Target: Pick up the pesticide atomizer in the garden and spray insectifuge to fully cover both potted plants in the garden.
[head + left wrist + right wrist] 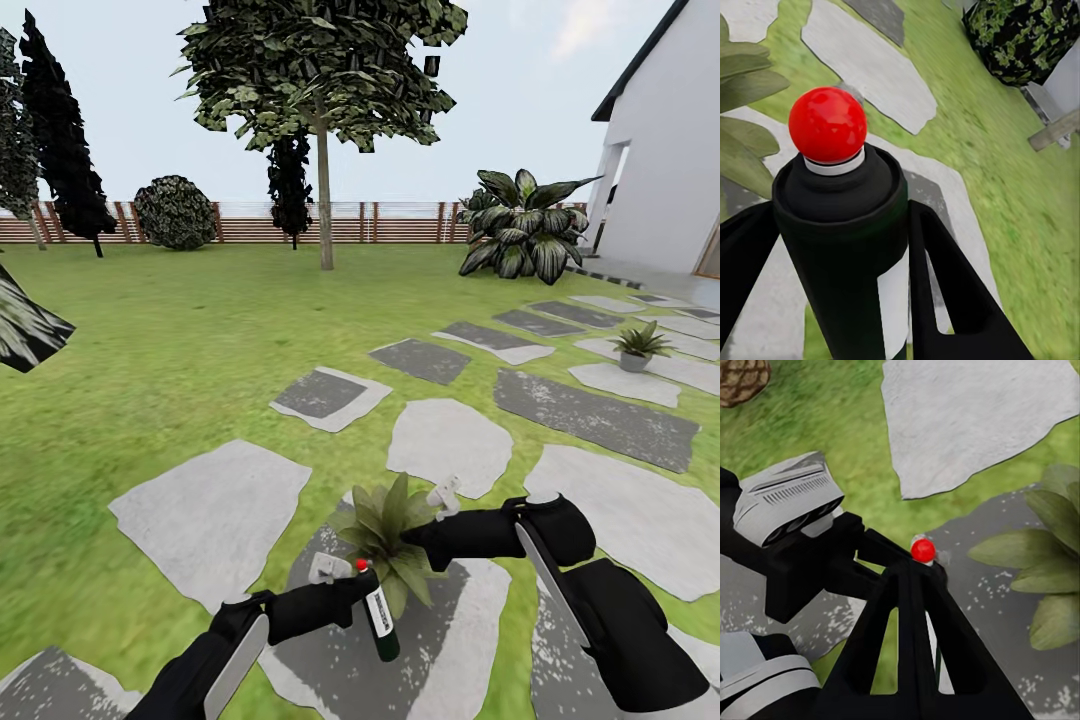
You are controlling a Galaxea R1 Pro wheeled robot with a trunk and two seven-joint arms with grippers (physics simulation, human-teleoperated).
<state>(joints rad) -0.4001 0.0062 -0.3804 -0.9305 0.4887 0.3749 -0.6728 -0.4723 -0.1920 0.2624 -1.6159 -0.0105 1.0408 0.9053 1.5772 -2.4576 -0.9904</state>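
The left gripper (352, 592) pinches the pesticide atomizer (378, 612), a slim dark green bottle, just beside the near potted plant (388, 535). The right gripper (447, 497), at the right side of that leafy rosette: closure unclear.

No legible text. White label strip on pesticide atomizer (378, 612), lower centre of head view: print too small, unreadable.
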